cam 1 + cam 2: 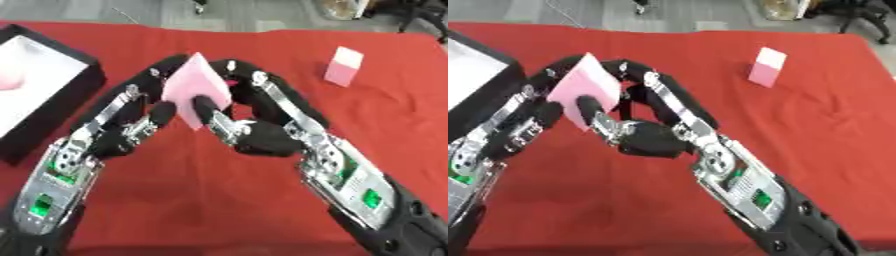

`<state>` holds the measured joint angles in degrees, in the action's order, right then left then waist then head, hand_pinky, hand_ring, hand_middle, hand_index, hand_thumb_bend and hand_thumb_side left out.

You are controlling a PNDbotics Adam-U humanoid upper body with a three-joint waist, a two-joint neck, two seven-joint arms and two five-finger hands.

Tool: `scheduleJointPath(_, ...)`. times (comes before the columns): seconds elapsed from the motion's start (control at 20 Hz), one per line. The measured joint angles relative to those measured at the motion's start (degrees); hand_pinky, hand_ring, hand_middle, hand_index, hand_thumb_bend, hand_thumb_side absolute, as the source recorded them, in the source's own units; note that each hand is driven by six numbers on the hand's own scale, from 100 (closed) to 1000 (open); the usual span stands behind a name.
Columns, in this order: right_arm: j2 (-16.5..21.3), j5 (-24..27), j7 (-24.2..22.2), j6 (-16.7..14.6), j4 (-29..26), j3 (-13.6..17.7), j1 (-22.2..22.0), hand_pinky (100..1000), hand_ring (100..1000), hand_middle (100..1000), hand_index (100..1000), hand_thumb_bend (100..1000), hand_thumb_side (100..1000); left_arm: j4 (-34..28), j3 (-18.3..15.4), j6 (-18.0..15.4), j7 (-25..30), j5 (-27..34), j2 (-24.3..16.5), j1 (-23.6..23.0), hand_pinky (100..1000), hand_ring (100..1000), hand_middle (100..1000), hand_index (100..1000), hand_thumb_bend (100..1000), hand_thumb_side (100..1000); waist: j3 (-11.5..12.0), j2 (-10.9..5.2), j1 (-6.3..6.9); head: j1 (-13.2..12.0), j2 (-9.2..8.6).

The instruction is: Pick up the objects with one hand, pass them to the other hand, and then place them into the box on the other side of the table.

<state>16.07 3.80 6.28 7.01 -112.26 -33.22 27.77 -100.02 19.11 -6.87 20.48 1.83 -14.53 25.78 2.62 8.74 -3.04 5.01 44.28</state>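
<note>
Meeting mid-table, left hand [131,120] and right hand [254,132] both pinching pink block [194,85], fingers curled.

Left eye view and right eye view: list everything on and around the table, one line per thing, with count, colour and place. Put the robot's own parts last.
Flat pink piece: one, pale pink, held up over the middle of the table between both hands.
Pink block: one, pale pink with a lighter top, standing alone on the cloth at the far right.
Box: one, black walls, white inside, at the table's left edge; something pink shows inside at the picture's edge.
Tablecloth: one, red, covering the table.
Floor: grey, beyond the far edge.
Left hand: one, black and silver, fingers curled on the piece's left side.
Right hand: one, black and silver, fingers curled on its right side.
</note>
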Motion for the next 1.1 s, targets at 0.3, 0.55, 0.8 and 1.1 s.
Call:
scheduleJointPath(0.3,0.0,-0.6,0.5,0.3,0.2,0.0,0.0,626,260,210,347,100,432,-0.5,-0.1,-0.4,3.1,-0.4,0.0,0.0,827,1000,870,1000,192,785,-0.1,0.01,-0.07,0.0,0.00)
scheduleJointPath(0.55,0.0,-1.1,0.9,0.7,0.3,-0.2,0.0,625,256,208,345,100,434,-0.7,-0.1,-1.4,4.7,0.0,0.0,0.0,827,1000,871,1000,187,771,-0.1,0.01,-0.19,0.2,0.00)
scheduleJointPath(0.8,0.0,-1.4,1.0,1.4,0.3,-0.7,0.0,620,246,203,342,100,444,-0.6,-0.1,-1.8,5.3,1.4,0.0,0.0,827,1000,878,1000,201,759,0.0,0.01,-0.31,0.3,0.00)
scheduleJointPath(1.1,0.0,-1.5,1.1,2.6,1.5,-1.3,0.2,618,240,202,340,100,452,-0.5,0.0,-2.0,5.6,2.9,0.0,0.1,826,1000,877,1000,217,750,0.2,0.01,-0.59,0.7,0.00)
